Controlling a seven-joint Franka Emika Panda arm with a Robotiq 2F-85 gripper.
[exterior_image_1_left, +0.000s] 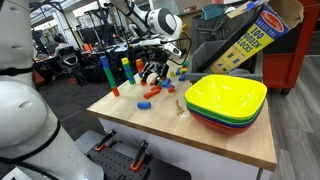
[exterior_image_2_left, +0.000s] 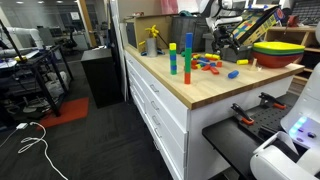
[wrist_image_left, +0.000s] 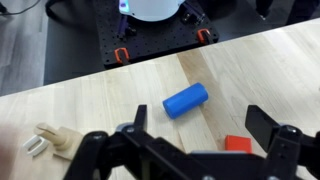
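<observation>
bright overhead light | soft shadows | wrist foreground blurred

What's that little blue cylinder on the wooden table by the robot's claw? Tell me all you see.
The small blue cylinder is a smooth, plain toy block, wood or plastic by its look. It lies on its side, slanted, on the light wooden table, clear of the red block nearby. The open gripper is near it, not touching.
</observation>
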